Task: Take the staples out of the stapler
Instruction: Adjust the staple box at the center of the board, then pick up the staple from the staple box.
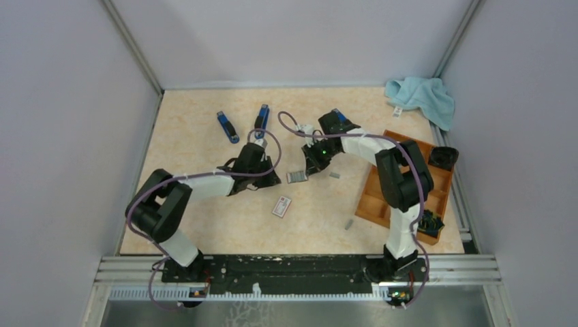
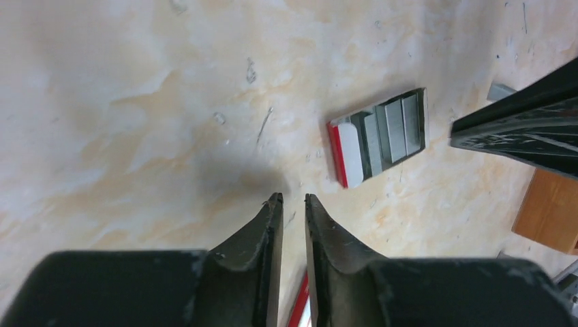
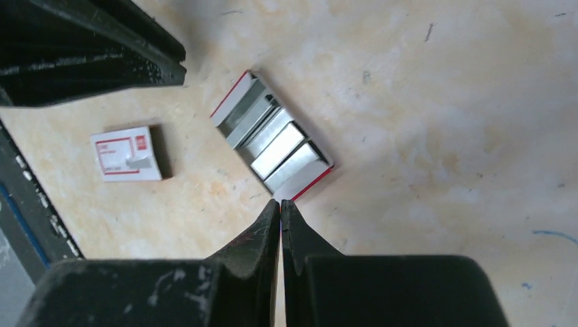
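Note:
Two blue staplers (image 1: 227,127) (image 1: 262,117) lie shut at the back of the table, apart from both grippers. Silvery staples (image 3: 276,146) fill a small open red-edged tray (image 1: 297,177), also in the left wrist view (image 2: 382,136). Loose staple strips lie at mid-table (image 1: 335,175) and nearer the front (image 1: 348,223). My left gripper (image 1: 275,178) (image 2: 293,199) hovers just left of the tray, fingers slightly apart and empty. My right gripper (image 1: 313,165) (image 3: 280,202) is shut and empty, its tips just at the tray's right edge.
A small white box with a red label (image 1: 281,206) (image 3: 126,155) lies in front of the tray. A wooden compartment tray (image 1: 436,194) stands at the right with black items in it. A light blue cloth (image 1: 422,95) lies at the back right.

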{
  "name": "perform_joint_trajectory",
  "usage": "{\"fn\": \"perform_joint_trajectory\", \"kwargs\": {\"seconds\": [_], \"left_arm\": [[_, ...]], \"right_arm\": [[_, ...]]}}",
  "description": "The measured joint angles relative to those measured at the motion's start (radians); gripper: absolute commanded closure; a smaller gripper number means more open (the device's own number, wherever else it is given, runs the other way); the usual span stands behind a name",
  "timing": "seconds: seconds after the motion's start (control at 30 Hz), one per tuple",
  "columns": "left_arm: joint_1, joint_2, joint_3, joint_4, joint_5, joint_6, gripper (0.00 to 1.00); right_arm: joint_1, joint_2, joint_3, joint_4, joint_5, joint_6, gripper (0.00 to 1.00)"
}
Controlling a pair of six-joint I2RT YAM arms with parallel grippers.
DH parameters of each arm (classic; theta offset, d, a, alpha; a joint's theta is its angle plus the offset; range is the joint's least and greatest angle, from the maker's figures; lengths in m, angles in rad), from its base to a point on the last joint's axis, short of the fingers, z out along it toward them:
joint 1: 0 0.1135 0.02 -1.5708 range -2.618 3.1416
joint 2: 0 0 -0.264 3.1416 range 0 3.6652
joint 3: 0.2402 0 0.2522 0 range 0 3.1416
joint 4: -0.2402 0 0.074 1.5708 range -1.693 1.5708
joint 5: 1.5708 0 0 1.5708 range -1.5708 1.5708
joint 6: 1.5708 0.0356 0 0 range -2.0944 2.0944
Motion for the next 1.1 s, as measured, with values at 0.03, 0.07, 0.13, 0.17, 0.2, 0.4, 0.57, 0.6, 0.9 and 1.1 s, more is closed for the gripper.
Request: {"fn": "perform_joint_trajectory", "kwargs": {"seconds": [0.03, 0.07, 0.13, 0.17, 0.2, 0.4, 0.57, 0.6, 0.9, 1.1], "left_arm": [[0.000, -0.028, -0.014, -0.015, -0.014, 0.017, 0.70], [0.000, -0.052, -0.027, -0.021, -0.016, 0.034, 0.68], [0.002, -0.120, -0.065, -0.014, -0.016, 0.081, 0.62], [0.003, -0.151, -0.085, -0.002, -0.011, 0.103, 0.59], [0.003, -0.183, -0.111, 0.027, 0.001, 0.127, 0.56], [0.004, -0.285, -0.249, 0.247, 0.044, 0.246, 0.51], [0.004, -0.331, -0.310, 0.350, -0.004, 0.333, 0.46], [0.004, -0.347, -0.320, 0.363, -0.018, 0.347, 0.43], [0.003, -0.552, -0.454, 0.514, -0.184, 0.440, 0.26], [0.003, -0.563, -0.505, 0.573, -0.234, 0.465, 0.24]], "right_arm": [[0.000, -0.022, -0.014, 0.000, -0.003, 0.003, 0.92], [0.000, -0.045, -0.025, 0.000, -0.006, 0.007, 0.90], [0.000, -0.104, -0.047, 0.004, -0.015, 0.022, 0.76], [0.000, -0.127, -0.051, 0.009, -0.021, 0.032, 0.70], [0.000, -0.154, -0.058, 0.020, -0.029, 0.046, 0.65], [0.000, -0.192, -0.067, 0.090, -0.059, 0.128, 0.50], [0.013, -0.135, -0.067, 0.096, 0.029, 0.160, 0.38], [0.015, -0.127, -0.067, 0.096, 0.045, 0.160, 0.37], [0.067, -0.063, -0.053, 0.095, 0.165, 0.175, 0.37], [0.113, -0.037, -0.027, 0.098, 0.244, 0.180, 0.43]]}}
